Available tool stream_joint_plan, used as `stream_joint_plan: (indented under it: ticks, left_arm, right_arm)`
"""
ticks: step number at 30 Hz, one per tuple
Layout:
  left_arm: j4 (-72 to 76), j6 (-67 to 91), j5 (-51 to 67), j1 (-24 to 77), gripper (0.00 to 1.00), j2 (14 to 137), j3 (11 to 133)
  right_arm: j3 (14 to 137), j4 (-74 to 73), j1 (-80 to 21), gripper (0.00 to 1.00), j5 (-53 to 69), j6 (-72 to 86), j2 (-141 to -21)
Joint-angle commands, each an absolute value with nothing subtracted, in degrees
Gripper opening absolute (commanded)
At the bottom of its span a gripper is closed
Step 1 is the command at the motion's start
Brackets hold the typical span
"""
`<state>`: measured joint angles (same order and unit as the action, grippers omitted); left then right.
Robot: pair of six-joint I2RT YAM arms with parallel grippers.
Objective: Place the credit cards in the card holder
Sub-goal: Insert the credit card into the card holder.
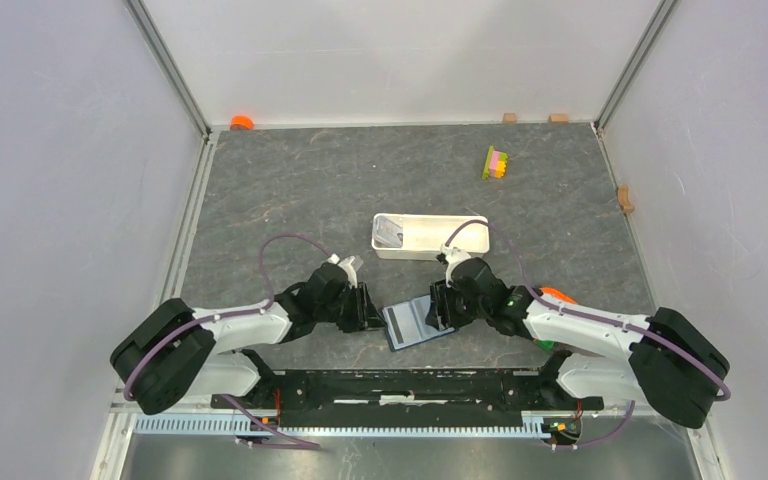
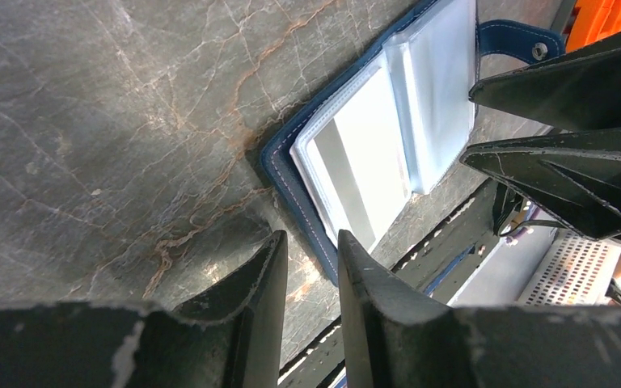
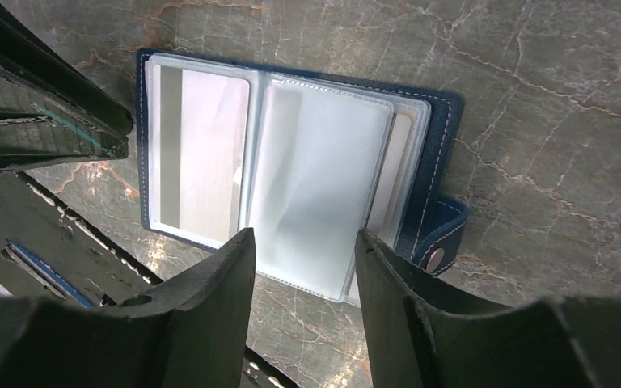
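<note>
Filling the card holder (image 3: 291,153) | left end effector (image 2: 311,242) apart, empty | right end effector (image 3: 305,238) apart, empty | tip: press holder flat, slide next card (image 1: 390,234) straight in.

Your navy card holder (image 1: 415,325) lies open flat, clear sleeves up. One dark-striped credit card (image 3: 198,153) sits in a sleeve, 2nd card (image 1: 390,234) is in the white tray (image 1: 435,236).

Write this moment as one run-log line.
card holder: open, flat; card: inside it; left gripper: open, empty; right gripper: open, empty
</note>
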<state>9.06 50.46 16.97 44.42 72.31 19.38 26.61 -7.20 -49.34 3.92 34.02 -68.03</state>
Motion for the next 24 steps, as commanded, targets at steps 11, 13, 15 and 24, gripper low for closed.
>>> stream_joint_plan:
  ticks: [11, 13, 15, 24]
  left_arm:
    - [11.77, 51.76, 16.09, 45.61, 0.32, 75.26, 21.18]
    - [12.17, 51.77, 16.09, 45.79, 0.31, 75.66, 21.1]
    - [12.39, 51.86, 16.06, 45.87, 0.31, 75.98, 21.01]
    - [12.43, 51.86, 15.42, 45.88, 0.3, 76.13, 20.47]
  right_arm:
    - [22.85, 1.55, -49.04, 0.53, 8.52, 36.55, -69.99]
    - [22.14, 3.93, -49.05, 0.53, 10.09, 37.75, -70.07]
    - [21.46, 6.38, -49.03, 0.53, 11.89, 38.75, -70.33]
    - [18.54, 16.5, -49.17, 0.53, 17.93, 44.46, -71.87]
